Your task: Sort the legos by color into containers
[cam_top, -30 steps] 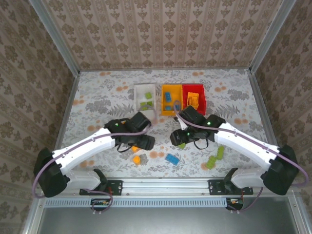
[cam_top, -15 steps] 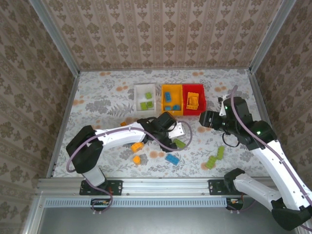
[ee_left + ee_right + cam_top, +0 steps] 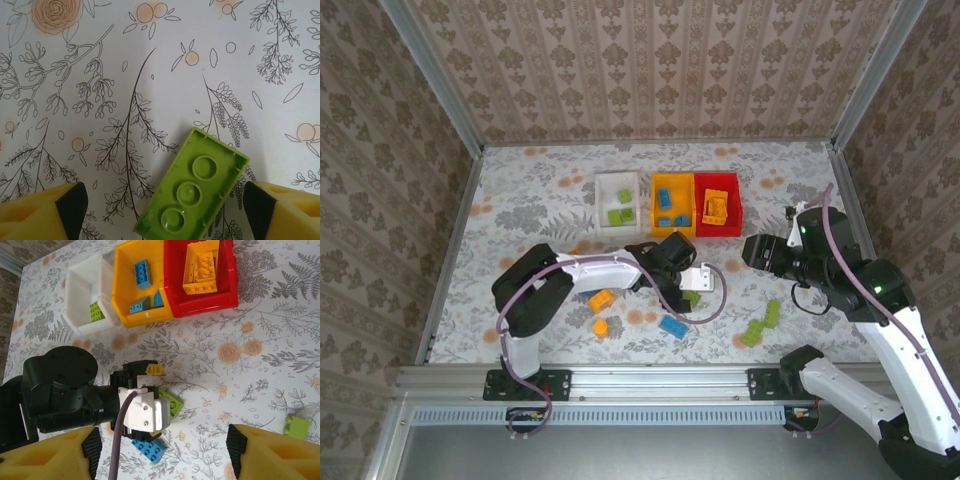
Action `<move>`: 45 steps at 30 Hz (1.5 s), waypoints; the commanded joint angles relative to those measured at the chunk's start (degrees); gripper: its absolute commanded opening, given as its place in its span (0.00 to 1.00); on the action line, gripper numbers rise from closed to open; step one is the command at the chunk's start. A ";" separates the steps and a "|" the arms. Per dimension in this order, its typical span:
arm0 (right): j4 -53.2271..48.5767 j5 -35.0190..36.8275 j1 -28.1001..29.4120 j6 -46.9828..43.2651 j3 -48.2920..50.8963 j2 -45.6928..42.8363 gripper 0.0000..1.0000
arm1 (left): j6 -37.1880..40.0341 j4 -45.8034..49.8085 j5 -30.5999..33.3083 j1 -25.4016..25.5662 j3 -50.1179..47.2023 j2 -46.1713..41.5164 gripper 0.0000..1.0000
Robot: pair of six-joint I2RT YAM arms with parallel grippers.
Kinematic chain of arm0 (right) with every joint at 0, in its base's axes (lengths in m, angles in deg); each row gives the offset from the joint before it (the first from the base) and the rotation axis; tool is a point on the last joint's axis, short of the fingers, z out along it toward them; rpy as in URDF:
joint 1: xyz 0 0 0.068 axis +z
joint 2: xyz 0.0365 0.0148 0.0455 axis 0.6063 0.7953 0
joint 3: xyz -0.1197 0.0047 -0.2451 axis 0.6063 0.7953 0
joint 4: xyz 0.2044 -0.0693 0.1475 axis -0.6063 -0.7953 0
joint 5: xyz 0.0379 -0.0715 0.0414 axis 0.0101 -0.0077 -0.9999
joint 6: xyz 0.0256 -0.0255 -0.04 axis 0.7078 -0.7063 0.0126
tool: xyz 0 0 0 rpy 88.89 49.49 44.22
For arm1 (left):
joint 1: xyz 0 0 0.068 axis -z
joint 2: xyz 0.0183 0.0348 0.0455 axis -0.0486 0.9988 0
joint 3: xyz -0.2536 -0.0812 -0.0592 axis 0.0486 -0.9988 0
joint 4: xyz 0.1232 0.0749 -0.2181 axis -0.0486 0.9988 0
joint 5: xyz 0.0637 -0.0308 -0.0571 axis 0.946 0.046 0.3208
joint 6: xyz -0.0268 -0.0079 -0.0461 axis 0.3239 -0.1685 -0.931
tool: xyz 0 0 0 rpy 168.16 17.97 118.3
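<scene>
Yellow-padded, the left gripper [image 3: 165,206] stands spread wide just over the floral table [image 3: 100,75]. An upturned lime brick [image 3: 192,192] lies loose between its fingers. The right gripper [image 3: 162,450] hangs released and empty, high above. Farther back, the white bin [image 3: 85,285], yellow bin [image 3: 127,285] and red bin [image 3: 175,280] sit side by side.

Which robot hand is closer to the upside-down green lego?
Left. The left gripper straddles the green lego, a finger each side. The right gripper is farther off to its right.
</scene>
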 commanded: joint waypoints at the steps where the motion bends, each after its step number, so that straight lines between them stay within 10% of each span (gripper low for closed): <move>1: -2.19 -0.34 -0.24 1.63 -0.06 -0.51 0.70 | 2.71 1.98 -2.68 -0.38 2.95 1.22 0.84; 17: -0.06 -2.05 -0.47 0.70 0.52 2.24 0.70 | 3.49 8.11 -2.37 0.04 3.25 3.75 0.73; 31: 0.60 -2.97 -1.21 0.01 0.26 4.14 0.70 | -1.72 6.25 1.90 0.07 6.00 8.14 0.42; 45: 6.82 -6.57 -1.37 -3.52 -1.51 10.26 0.67 | -30.88 0.16 10.87 -8.83 5.30 -9.75 0.37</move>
